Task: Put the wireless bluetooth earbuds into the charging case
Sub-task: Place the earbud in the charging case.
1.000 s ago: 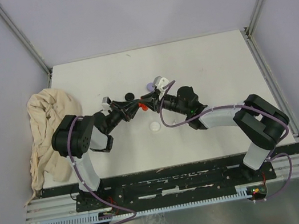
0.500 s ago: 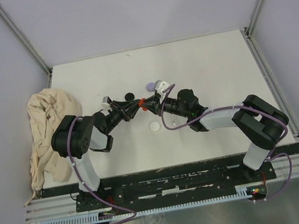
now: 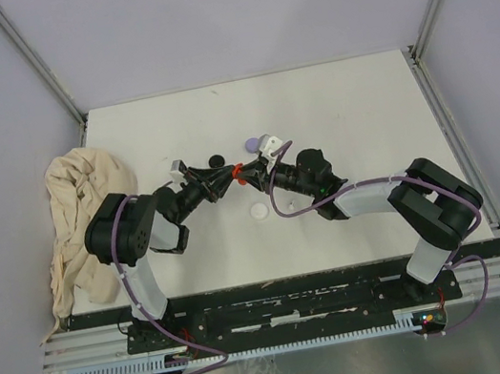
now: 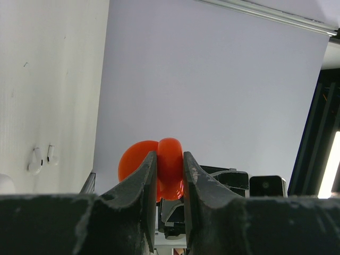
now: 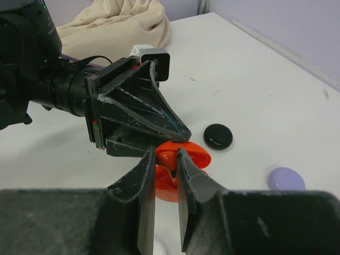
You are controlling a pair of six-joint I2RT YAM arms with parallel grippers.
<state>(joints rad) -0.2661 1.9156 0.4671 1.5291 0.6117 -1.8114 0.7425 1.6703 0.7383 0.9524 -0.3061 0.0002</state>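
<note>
One red case (image 3: 239, 171) — table (image 3: 361, 100) edges distant

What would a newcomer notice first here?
The red open clamshell case, clamped in the left claw at the middle of the white table, with the right claw meeting it head-on. A crumpled beige cloth heaps at the table's left edge; a black round disc and a lilac round disc lie near the case.

Left arm (image 3: 120, 231) and right arm (image 3: 368, 195) share black rounded joint housings and pale grey link shells, each trailed by a looping purple cable (image 3: 277, 203). Left hand (image 4: 170, 159) and right hand (image 5: 164, 159) have black wedge-shaped fingers (image 5: 139, 178), scuffed pale along the edges. A small white camera block (image 5: 150, 53) tops each wrist
</note>
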